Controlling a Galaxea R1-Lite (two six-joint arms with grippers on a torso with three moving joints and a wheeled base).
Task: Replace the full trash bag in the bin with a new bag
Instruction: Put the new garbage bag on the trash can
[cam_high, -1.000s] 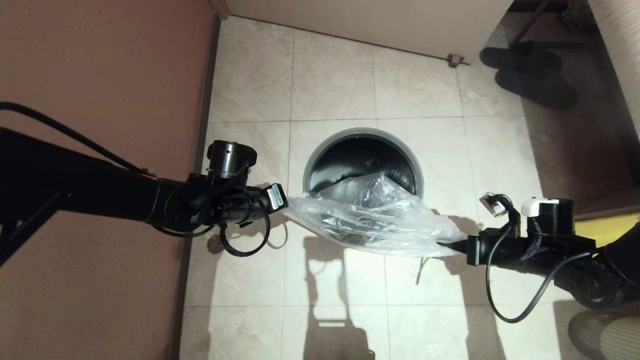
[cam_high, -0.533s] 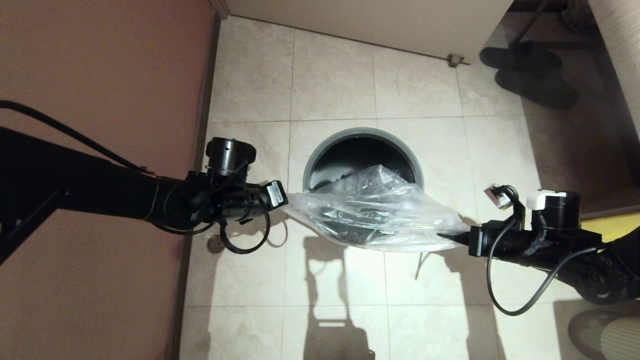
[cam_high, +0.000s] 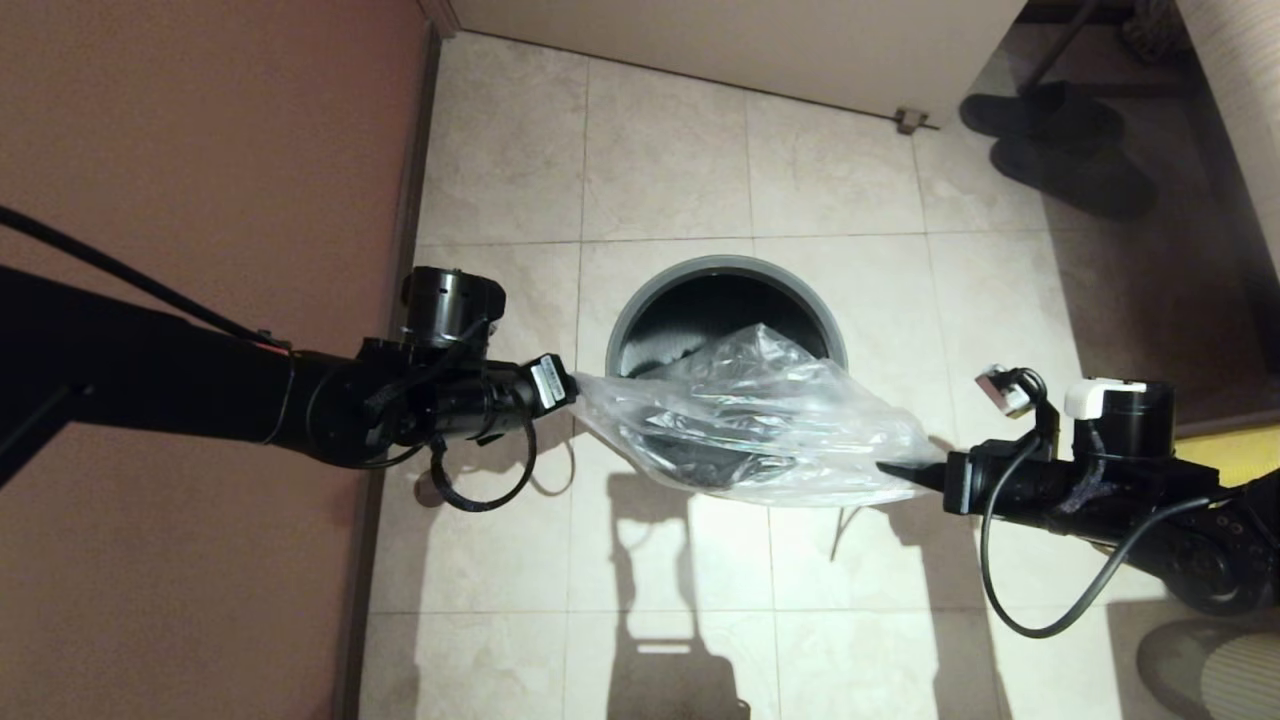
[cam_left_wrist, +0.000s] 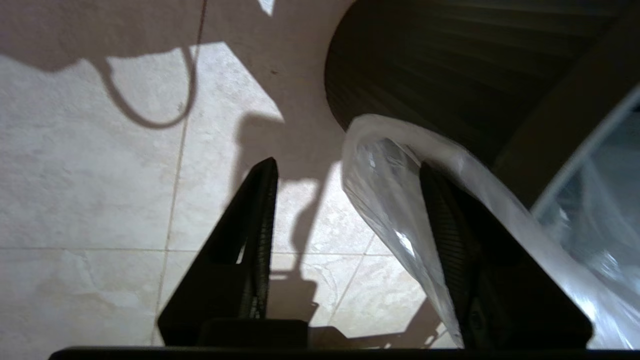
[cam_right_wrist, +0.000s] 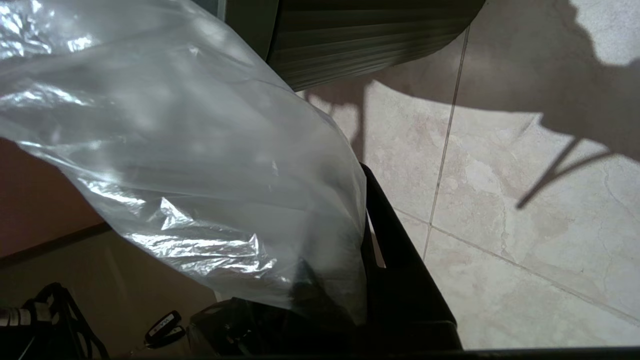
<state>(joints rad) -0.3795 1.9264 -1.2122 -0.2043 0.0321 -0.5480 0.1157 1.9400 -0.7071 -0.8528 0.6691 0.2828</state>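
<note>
Left pincer (cam_high: 574, 386) at the near-left side of the bin (cam_high: 722, 266), level with its rim, spread wide open; in the left wrist view, bare floor in the gap between the two dark fingers (cam_left_wrist: 250, 240), and the edge of the new bag (cam_high: 760, 425) looped round the tip of the one nearer the bin. No squeeze on the plastic there, only a hook-like hold.

Right pincer (cam_high: 893, 472) at the near-right side of the bin, reaching in from the right with its tip buried in the bag's other corner. Closed, with crinkled film wrapped over it in the right wrist view.

Between the two, the clear bag stretched across as a slack, wrinkled sheet, hanging above the near half of the bin's mouth and spilling out past the rim on the near side. Far half of the opening uncovered, with dark ribbed inner wall on show. Not yet seated around the rim.

Under everything, pale tiled floor (cam_high: 660, 160) with arm and cable shadows. At the right edge, a strip of something yellow (cam_high: 1235, 445). Along the left, a reddish-brown wall (cam_high: 200, 130). Farther off, a light door (cam_high: 740, 40) and a pair of dark slippers (cam_high: 1060, 140) in the far-right corner.
</note>
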